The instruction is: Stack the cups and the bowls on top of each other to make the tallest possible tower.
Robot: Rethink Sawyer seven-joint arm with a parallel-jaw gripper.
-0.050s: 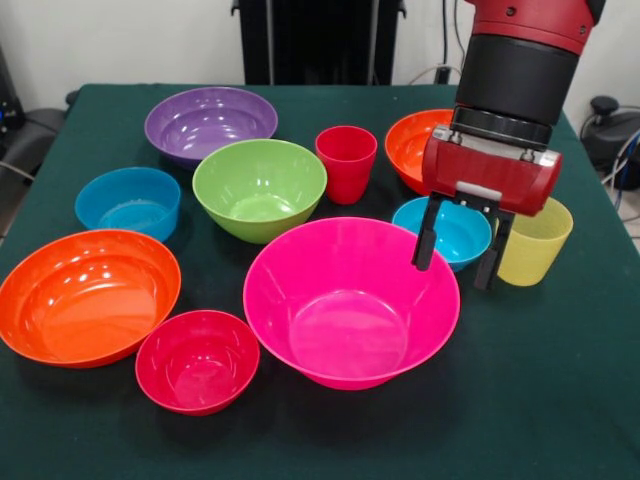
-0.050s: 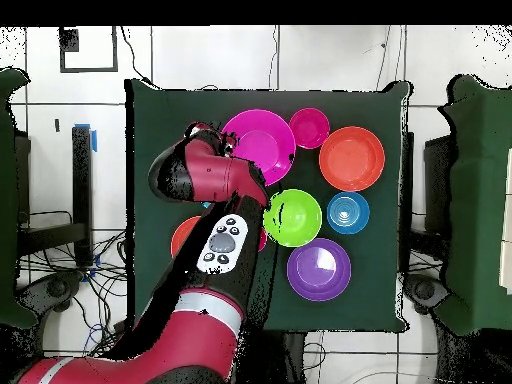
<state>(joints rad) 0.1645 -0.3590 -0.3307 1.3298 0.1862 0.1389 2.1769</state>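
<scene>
My gripper (image 1: 458,245) hangs open with nothing between its fingers, in front of a small blue bowl (image 1: 452,238) at the right. A translucent yellow cup (image 1: 537,240) stands close to it on the right. The big pink bowl (image 1: 350,300) sits in front, beside the gripper. Further back are the red cup (image 1: 346,162), green bowl (image 1: 260,188), purple bowl (image 1: 210,122) and an orange bowl (image 1: 412,145) partly behind the arm. On the left are another blue bowl (image 1: 128,202), a wide orange bowl (image 1: 88,295) and a small red-pink bowl (image 1: 197,360). Each stands alone.
Everything rests on a dark green tablecloth (image 1: 560,400). In the overhead view the arm (image 2: 205,180) covers the gripper, both cups and one blue bowl; the pink bowl (image 2: 258,140) and green bowl (image 2: 293,217) show beside it. Cables lie on the floor around the table.
</scene>
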